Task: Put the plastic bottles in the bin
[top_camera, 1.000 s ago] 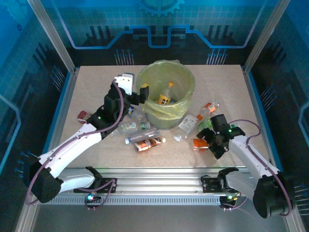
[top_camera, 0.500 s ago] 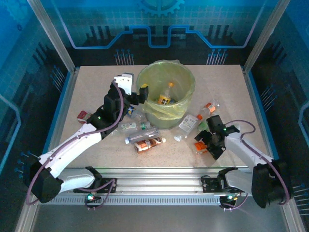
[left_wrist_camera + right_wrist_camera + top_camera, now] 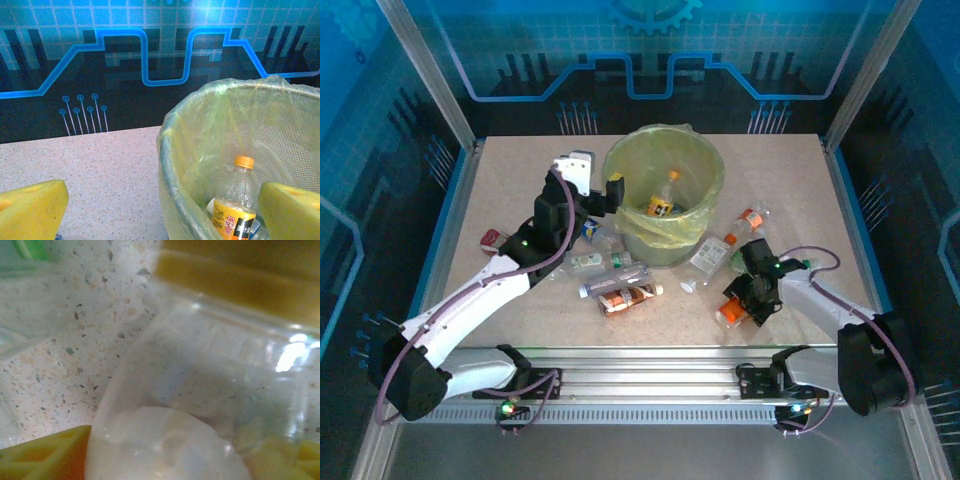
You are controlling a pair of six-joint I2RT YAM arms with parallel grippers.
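1. Speckled beige tabletop (image 3: 520, 170) is seen inside a blue-lit enclosure. The large round bin lined with a yellow-green plastic bag (image 3: 665, 243) stands at the far middle. One clear orange-capped bottle with a yellow label (image 3: 237, 200) already lies inside it.
2. The right gripper (image 3: 742, 302) is down at the table, near and right. Its jaws stand part-way apart around a small clear plastic bottle with an orange label (image 3: 728, 312), which lies on its side.
3. In the right wrist view the bottle's clear wall (image 3: 200, 405) is seen between the yellow foam pads (image 3: 45, 455). Whether it is truly clamped cannot be told.
4. The step in hand is judged to be the grasp. The pads are best squared across the bottle's body and closed gently, since thin plastic is likely to crumple or slip out.
5. A straight lift is advised before any swing left and far, as the bottle lies well apart from the bin's rim.
6. The left gripper (image 3: 603, 205) is held wide open and empty at the bin's left rim, so crowding there should be watched.
7. More bottles, among them a red-brown labelled one (image 3: 632, 296), lie near and left of the bin.
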